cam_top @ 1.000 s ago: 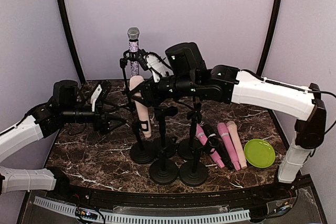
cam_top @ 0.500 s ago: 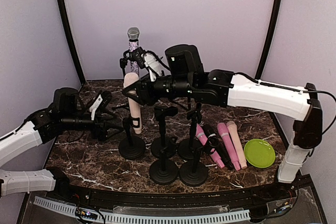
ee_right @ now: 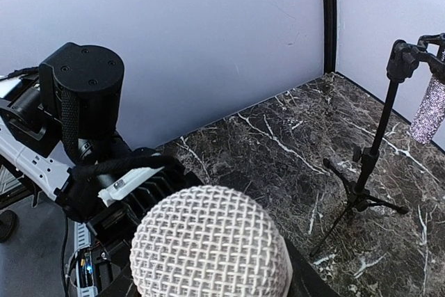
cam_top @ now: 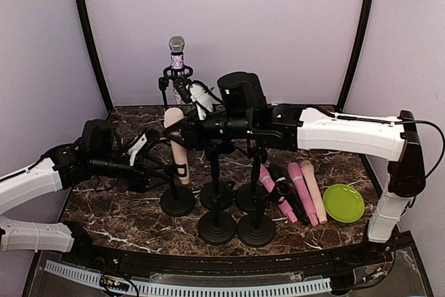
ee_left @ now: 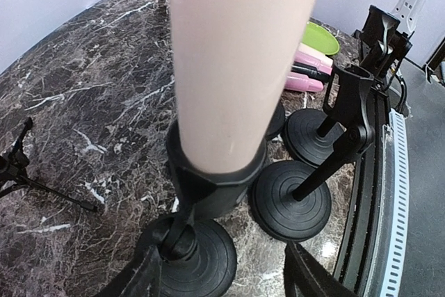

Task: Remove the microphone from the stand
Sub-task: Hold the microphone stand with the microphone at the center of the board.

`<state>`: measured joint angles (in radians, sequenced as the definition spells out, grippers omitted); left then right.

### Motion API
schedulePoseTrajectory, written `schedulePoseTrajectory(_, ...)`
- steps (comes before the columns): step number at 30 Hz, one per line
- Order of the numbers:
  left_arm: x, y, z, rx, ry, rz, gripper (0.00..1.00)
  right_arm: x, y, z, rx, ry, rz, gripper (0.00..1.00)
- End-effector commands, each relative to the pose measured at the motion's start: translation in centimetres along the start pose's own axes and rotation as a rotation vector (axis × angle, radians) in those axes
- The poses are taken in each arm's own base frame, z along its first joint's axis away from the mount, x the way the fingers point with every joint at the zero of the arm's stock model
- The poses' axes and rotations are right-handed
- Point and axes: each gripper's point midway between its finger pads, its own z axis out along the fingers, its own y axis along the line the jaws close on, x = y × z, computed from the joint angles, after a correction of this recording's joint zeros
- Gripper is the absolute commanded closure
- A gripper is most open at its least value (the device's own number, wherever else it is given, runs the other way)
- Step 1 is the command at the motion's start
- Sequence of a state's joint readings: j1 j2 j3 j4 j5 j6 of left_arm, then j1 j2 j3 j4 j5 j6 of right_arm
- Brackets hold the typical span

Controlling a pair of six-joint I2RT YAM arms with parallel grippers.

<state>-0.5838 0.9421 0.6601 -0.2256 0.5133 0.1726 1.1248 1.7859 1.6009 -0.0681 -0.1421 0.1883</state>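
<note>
Left gripper (ee_left: 221,269): jaws apart, one finger on each side of the stand (cam_top: 177,203) stem, well above its round base. A gap shows on both sides and no contact is seen. The arm comes in low from 9 o'clock.

Right gripper (cam_top: 175,129): closed on the mic (cam_top: 180,154) just under its mesh head (ee_right: 211,245). The arm spans in from 3 o'clock, above the other stands.

Mic: peach, near upright, top leaning slightly toward 9 o'clock, lower end seated in the stand's black clip (ee_left: 208,186). The stand sits left of table centre, base on the marble.

Room: bare marble of the table (cam_top: 111,210) shows from 7 to 9 o'clock, under and in front of the left arm, with more toward 11 o'clock. The near edge at 6 o'clock carries a white slotted rail (cam_top: 208,288). Walls close the table at 9, 12 and 3 o'clock.

Around: four spare stands (cam_top: 217,227) crowd just beside the stand at 3 to 5 o'clock, their bases nearly touching one another. A glitter mic (cam_top: 176,46) on a tripod (ee_right: 373,147) stands at 12 o'clock, close behind the right gripper. Four loose mics (cam_top: 300,193) lie side by side at 3 o'clock, with a green plate (cam_top: 343,204) just beyond them.

In the way: the right arm covers the space over the spare stands, and the tripod legs spread behind.
</note>
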Motion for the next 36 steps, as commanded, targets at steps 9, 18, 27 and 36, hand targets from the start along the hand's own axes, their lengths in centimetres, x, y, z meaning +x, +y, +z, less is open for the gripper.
schedulePoseTrajectory(9, -0.4, 0.0, 0.9, 0.015, 0.023, 0.001, 0.54, -3.7, 1.5, -2.2, -0.063, -0.145, 0.002, 0.81)
schedulePoseTrajectory(18, 0.0, 1.4, 1.6, -0.039, 0.065, -0.009, 0.34, -3.6, 1.7, -2.7, -0.076, -0.151, 0.003, 0.81)
schedulePoseTrajectory(27, 0.2, 2.5, 1.8, -0.095, 0.083, 0.006, 0.23, -3.9, 1.9, -2.9, -0.090, -0.169, 0.010, 0.81)
schedulePoseTrajectory(36, -0.5, 1.3, 2.1, -0.017, 0.049, 0.007, 0.38, -4.1, 2.1, -3.0, -0.100, -0.182, 0.024, 0.81)
